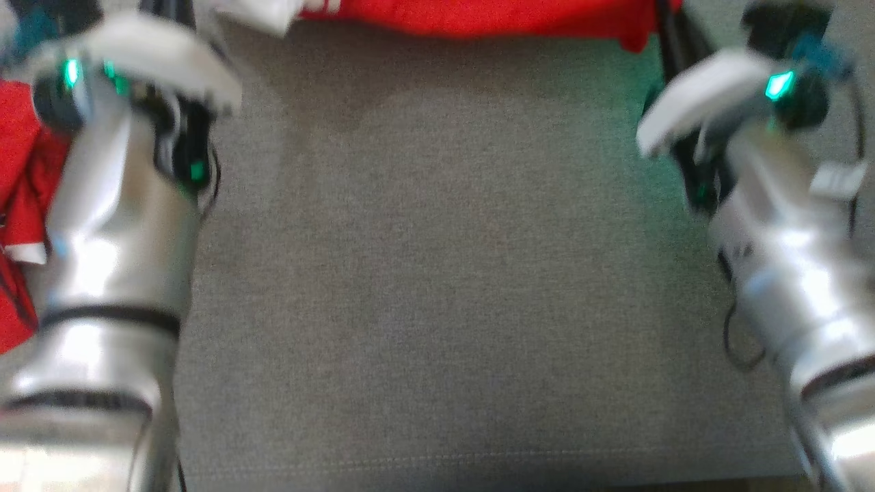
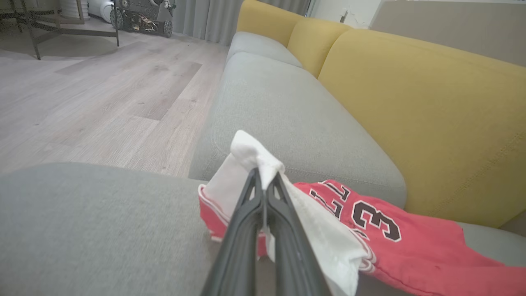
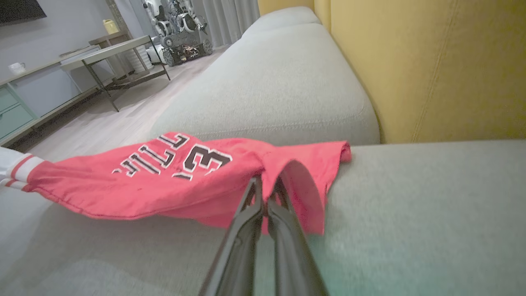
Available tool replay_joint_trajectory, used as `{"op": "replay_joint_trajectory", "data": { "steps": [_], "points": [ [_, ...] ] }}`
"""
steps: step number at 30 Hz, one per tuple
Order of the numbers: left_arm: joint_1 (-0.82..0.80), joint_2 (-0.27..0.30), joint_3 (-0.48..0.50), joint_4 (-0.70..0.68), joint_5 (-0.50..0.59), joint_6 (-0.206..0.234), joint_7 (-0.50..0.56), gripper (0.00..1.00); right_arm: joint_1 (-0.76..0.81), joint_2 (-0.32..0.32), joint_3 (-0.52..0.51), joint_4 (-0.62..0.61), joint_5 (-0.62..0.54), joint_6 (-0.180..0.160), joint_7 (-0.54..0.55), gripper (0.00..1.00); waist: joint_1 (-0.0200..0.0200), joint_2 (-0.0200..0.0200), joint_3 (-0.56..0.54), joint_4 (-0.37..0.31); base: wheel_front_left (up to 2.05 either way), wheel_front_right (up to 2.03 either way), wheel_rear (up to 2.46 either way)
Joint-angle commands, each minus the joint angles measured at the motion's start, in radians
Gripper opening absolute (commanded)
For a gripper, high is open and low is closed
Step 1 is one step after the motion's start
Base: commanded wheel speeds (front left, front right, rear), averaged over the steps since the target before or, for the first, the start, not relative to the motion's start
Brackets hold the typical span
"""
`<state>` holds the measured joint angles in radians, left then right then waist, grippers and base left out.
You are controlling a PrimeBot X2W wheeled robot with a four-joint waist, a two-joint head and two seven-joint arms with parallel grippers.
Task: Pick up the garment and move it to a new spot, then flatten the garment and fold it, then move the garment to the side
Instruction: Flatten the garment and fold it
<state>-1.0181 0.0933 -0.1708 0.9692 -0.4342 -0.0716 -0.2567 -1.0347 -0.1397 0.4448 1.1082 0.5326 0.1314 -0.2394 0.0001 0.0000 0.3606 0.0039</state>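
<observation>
The garment (image 1: 478,17) is a red jersey with black and white lettering and a white trimmed end. It stretches across the far edge of the grey seat cushion (image 1: 437,273). In the left wrist view my left gripper (image 2: 266,176) is shut on the garment's white end (image 2: 246,156), with the red body (image 2: 411,246) trailing off to the right. My right gripper (image 3: 267,185) is shut on a folded red edge of the garment (image 3: 164,176), which hangs slightly above the cushion. Both pale forearms flank the cushion in the head view, left arm (image 1: 109,225) and right arm (image 1: 786,239).
A yellow backrest (image 2: 411,102) runs behind the grey cushions. More red cloth (image 1: 20,171) lies at the head view's left edge behind my left arm. Wooden floor (image 2: 102,90) lies beside the sofa, with a metal-legged table (image 3: 115,49) and a wheeled robot (image 3: 181,24) farther off.
</observation>
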Motion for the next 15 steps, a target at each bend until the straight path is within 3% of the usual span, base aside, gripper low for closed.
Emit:
{"op": "replay_joint_trajectory", "data": {
  "steps": [1,8,15],
  "points": [
    [0.025,0.045,0.030,-0.054,0.006,-0.003,-0.005,0.00,0.029,0.005,0.014,-0.046,0.014,-0.001,-0.014,0.00,-0.0001,0.0000,-0.016,-0.004,0.00,0.00,0.00],
    [0.421,0.045,0.091,-0.357,0.039,0.022,-0.005,0.00,0.343,-0.061,-0.019,-0.276,0.066,-0.001,-0.022,0.00,-0.0001,0.0000,-0.113,-0.015,0.00,0.00,0.00],
    [0.790,0.043,0.091,-0.698,0.070,0.095,0.026,0.00,0.673,-0.096,-0.144,-0.511,0.034,-0.001,-0.020,0.00,-0.0001,0.0000,-0.187,-0.012,0.00,0.00,0.00]
  ]
}}
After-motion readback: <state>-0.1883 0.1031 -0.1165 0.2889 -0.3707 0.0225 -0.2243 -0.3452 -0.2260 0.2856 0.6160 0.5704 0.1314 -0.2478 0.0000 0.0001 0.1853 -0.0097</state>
